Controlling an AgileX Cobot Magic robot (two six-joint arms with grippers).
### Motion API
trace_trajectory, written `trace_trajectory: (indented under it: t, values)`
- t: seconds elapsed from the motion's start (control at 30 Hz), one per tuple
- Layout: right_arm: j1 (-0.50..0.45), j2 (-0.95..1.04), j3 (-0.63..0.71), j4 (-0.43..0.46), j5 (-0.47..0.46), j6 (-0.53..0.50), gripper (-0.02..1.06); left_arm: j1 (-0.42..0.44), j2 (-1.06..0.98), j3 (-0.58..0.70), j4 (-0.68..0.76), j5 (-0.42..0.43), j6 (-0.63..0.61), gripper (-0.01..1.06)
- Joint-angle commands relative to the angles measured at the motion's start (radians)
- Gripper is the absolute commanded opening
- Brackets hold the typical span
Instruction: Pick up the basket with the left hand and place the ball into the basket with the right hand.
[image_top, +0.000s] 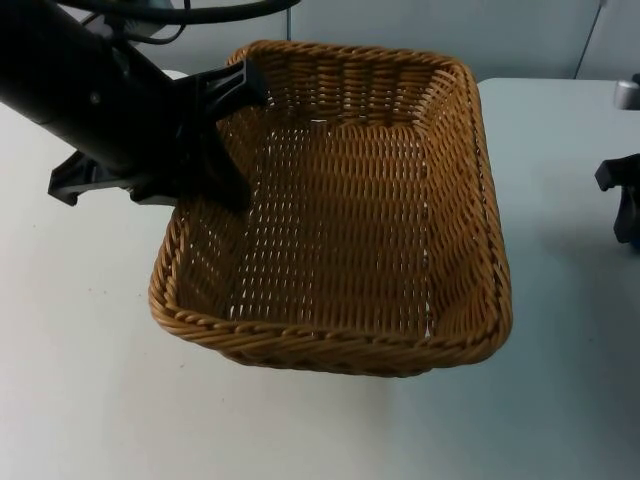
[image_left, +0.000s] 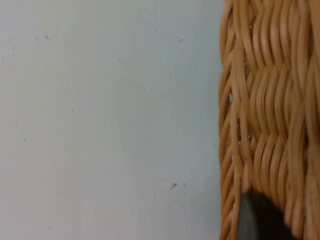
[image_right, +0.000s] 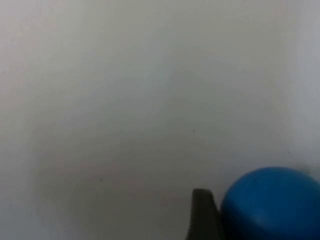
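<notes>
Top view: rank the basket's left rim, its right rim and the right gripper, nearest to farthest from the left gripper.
1. Basket's left rim, on the left, right at the left gripper.
2. Basket's right rim, across the basket.
3. Right gripper, at the picture's right edge.

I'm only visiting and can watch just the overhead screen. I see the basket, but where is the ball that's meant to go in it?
Observer: There is a blue ball in the right wrist view, close up by the right gripper.
Operator: Is it sitting on something?
Observer: I can't tell. Past it that view has plain white table.
Operator: And is the other arm really gripping the basket?
Observer: It looks so. In the left wrist view, a dark fingertip of the left gripper lies right against the woven wall of the basket.
</notes>
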Motion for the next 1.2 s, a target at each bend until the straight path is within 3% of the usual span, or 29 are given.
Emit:
trace_trajectory:
  t: [0.0, 0.13, 0.17, 0.2, 0.63, 1.17]
  values:
    - [-0.003, -0.003, -0.004, -0.004, -0.002, 0.007, 0.45, 0.003, -0.018, 0.001, -0.024, -0.004, -0.001, 0.0]
    - [-0.003, -0.003, -0.004, -0.006, 0.002, 0.007, 0.13, 0.003, -0.018, 0.001, -0.024, -0.004, -0.001, 0.0]
    - [-0.003, -0.003, -0.004, -0.006, 0.002, 0.007, 0.13, 0.003, -0.018, 0.001, -0.024, -0.004, -0.001, 0.0]
    - [-0.003, -0.003, -0.004, -0.006, 0.002, 0.007, -0.01, 0.003, -0.018, 0.001, -0.024, -0.004, -0.001, 0.0]
    - [-0.003, -0.092, -0.004, -0.004, 0.054, -0.034, 0.0, 0.003, -0.018, 0.001, -0.024, -0.004, -0.001, 0.0]
    - [-0.003, -0.488, -0.004, 0.014, 0.187, -0.04, 0.0, 0.003, -0.018, 0.001, -0.02, 0.008, -0.005, 0.0]
